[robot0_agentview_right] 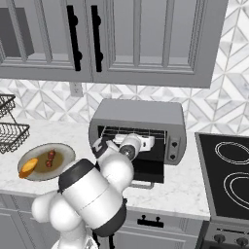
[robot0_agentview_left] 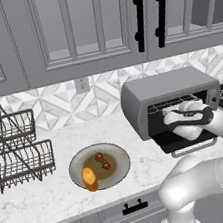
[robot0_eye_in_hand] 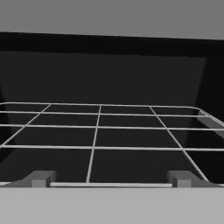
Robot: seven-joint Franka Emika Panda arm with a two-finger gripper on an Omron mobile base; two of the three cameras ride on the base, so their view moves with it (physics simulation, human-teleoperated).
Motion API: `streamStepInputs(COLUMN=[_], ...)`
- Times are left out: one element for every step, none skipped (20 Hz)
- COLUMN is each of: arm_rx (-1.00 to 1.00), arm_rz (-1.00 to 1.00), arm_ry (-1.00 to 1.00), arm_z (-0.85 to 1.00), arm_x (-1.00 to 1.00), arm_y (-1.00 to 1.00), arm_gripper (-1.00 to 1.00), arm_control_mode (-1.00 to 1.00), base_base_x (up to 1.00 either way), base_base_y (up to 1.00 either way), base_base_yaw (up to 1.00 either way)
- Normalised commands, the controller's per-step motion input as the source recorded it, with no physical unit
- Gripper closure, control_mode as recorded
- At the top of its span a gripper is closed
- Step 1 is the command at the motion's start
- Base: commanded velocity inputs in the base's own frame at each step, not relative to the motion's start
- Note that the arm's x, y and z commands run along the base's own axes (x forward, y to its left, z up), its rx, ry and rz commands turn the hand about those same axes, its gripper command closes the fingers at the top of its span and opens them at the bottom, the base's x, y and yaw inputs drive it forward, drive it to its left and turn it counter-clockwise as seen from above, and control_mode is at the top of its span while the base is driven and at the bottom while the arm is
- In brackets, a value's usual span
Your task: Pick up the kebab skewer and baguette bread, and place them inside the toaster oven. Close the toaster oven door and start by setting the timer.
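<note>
The grey toaster oven (robot0_agentview_left: 165, 87) (robot0_agentview_right: 141, 113) stands on the counter with its door (robot0_agentview_left: 189, 143) (robot0_agentview_right: 146, 171) folded down. My hand (robot0_agentview_left: 188, 119) hovers at the oven mouth, just above the door. My gripper (robot0_eye_in_hand: 111, 181) is open and holds nothing; it faces the wire rack (robot0_eye_in_hand: 98, 131) inside the dark cavity. The kebab skewer (robot0_agentview_left: 103, 161) (robot0_agentview_right: 50, 156) and the golden-orange baguette bread (robot0_agentview_left: 89, 178) (robot0_agentview_right: 29, 167) lie side by side on a grey plate (robot0_agentview_left: 119, 155) (robot0_agentview_right: 66, 152), left of the oven and away from the gripper.
A wire dish rack (robot0_agentview_left: 18, 147) (robot0_agentview_right: 9, 131) stands at the far left of the counter. A black cooktop (robot0_agentview_right: 228, 175) lies right of the oven. The oven's knob panel (robot0_agentview_right: 174, 144) is on its right side. Wall cabinets hang above.
</note>
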Motion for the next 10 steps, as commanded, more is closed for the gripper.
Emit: streamStepInputs(arm_rx=[0.00,0.00,0.00,0.00,0.00,0.00,0.00,0.00,0.00,0.00], arm_rz=[0.00,0.00,0.00,0.00,0.00,0.00,0.00,0.00,0.00,0.00], arm_ry=[0.00,0.00,0.00,0.00,0.00,0.00,0.00,-0.02,-0.02,-0.03], arm_z=[0.00,0.00,0.07,0.00,0.00,0.00,0.00,0.00,0.00,0.00], arm_x=[0.30,0.28,0.29,0.28,0.16,0.00,-0.02,-0.24,-0.26,-0.29], arm_y=[0.00,0.00,0.00,0.00,0.00,-0.07,-0.06,-0.09,-0.06,-0.02], arm_gripper=[-1.00,-1.00,-1.00,-1.00,-1.00,-1.00,-1.00,-1.00,-1.00,-1.00], arm_control_mode=[-1.00,-1.00,-1.00,-1.00,-1.00,-1.00,-1.00,-1.00,-1.00,-1.00], base_base_x=[0.00,0.00,0.00,0.00,0.00,0.00,0.00,0.00,0.00,0.00], base_base_y=[0.00,0.00,0.00,0.00,0.00,0.00,0.00,0.00,0.00,0.00], base_base_yaw=[0.00,0.00,0.00,0.00,0.00,0.00,0.00,0.00,0.00,0.00])
